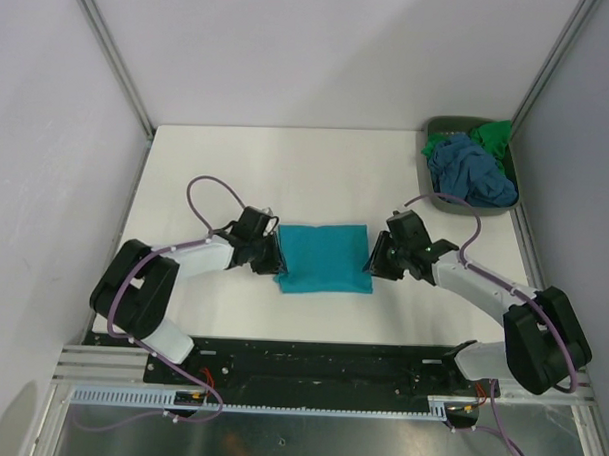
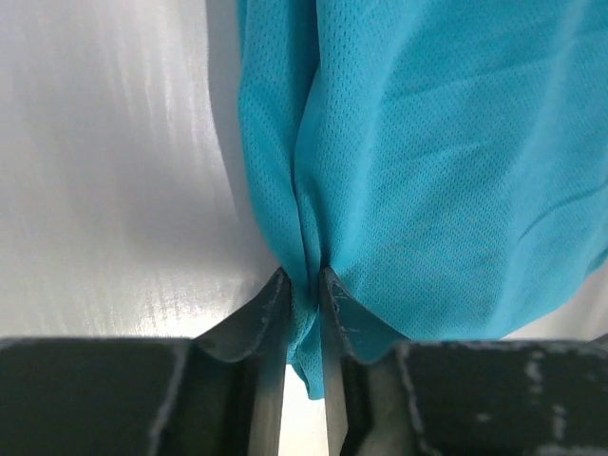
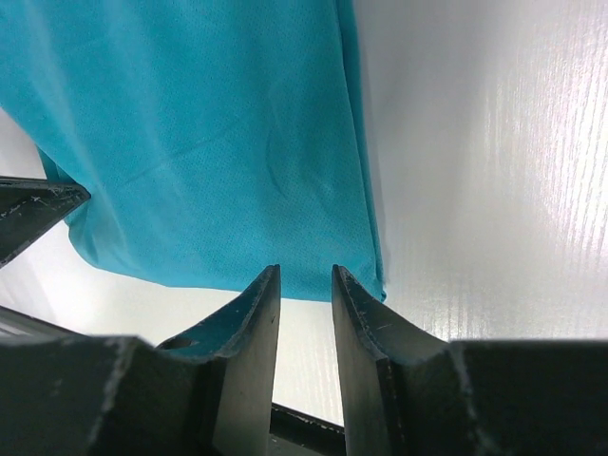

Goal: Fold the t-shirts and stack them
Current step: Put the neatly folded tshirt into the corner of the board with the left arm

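The teal t-shirt lies folded into a rectangle on the white table between my two grippers. My left gripper is at its left edge, shut on a pinch of the teal cloth. My right gripper is at the shirt's right edge, open with a narrow gap and nothing between the fingers; the shirt's edge lies just beyond the fingertips. A slate-blue t-shirt and a bright green t-shirt lie crumpled in the bin.
The grey-green bin stands at the back right corner of the table. Grey walls with metal posts close in the left, back and right sides. A black rail with cables runs along the near edge.
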Motion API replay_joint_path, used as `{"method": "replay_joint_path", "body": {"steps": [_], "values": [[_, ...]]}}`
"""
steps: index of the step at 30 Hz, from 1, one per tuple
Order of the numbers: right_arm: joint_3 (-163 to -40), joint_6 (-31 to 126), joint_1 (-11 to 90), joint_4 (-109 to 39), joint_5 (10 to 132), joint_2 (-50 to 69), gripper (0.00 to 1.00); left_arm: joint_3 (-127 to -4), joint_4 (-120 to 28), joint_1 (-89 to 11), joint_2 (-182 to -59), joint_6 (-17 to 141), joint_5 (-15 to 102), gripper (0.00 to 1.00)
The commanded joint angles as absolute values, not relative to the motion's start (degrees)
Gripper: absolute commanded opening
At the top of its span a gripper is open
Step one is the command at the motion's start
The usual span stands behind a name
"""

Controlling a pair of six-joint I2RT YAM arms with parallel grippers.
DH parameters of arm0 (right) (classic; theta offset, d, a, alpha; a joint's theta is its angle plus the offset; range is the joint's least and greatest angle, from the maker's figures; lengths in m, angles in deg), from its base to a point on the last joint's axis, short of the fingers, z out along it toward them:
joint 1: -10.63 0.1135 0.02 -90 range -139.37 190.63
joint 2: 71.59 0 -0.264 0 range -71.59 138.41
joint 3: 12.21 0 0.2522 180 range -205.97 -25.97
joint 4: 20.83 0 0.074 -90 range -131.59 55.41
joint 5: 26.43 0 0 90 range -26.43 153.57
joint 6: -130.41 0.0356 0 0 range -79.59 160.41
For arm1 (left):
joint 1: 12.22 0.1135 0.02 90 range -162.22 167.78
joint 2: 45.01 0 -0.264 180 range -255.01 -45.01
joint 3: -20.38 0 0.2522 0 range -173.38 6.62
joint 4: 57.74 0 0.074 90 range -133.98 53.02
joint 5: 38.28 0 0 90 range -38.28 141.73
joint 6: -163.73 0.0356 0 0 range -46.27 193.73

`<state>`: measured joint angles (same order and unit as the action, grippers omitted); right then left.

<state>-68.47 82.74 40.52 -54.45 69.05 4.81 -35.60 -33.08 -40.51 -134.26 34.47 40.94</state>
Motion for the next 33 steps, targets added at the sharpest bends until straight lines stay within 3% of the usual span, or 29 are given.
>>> {"method": "replay_joint_path", "body": {"steps": [1,4,7,27,33], "values": [[-70.7,80.5,39.6,-54.9,70.1,3.0,0.33,-37.6,-27.2,-41.4,-134.6,35.5,48.7,0.18],[-70.8,80.0,39.2,-55.1,70.5,3.0,0.34,-39.7,-23.5,-41.2,-133.9,38.3,54.1,0.05],[-70.9,79.4,38.9,-55.3,70.7,2.8,0.33,-41.4,-19.5,-39.9,-133.0,42.1,60.7,0.01],[-72.6,73.7,38.2,-57.3,73.5,5.9,0.33,-44.5,-11.9,-24.9,-132.3,61.1,88.8,0.00],[-72.6,72.9,38.1,-56.2,74.7,6.5,0.33,-44.8,-12.1,-20.7,-131.6,67.0,92.7,0.00]]}}
